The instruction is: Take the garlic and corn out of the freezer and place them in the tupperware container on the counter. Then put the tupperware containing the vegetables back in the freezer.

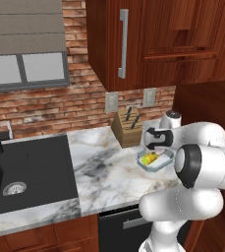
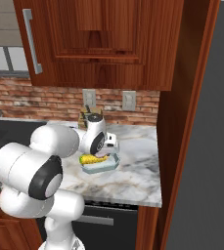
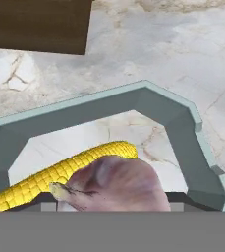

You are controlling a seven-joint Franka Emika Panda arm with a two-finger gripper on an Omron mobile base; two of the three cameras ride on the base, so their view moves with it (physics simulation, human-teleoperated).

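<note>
Up close, garlic point(image 3: 116, 182) beside corn point(image 3: 60, 174) inside tupperware container point(image 3: 182, 123).

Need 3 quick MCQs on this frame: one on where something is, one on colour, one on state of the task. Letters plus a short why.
1. Where does the corn lie?
A. in the sink
B. in the tupperware container
C. on the bare counter

2. What colour is the sink?
A. black
B. white
C. steel grey

3. What is the state of the garlic?
A. lying on the counter outside the tray
B. on top of the knife block
C. already in the container beside the corn

Answers:
1. B: the hand view shows the yellow cob inside the pale blue walls, and both base views show it in the tray.
2. A: the left base view shows a black basin set into the marble.
3. C: the hand view shows the pale bulb within the container, right against the cob.
</note>
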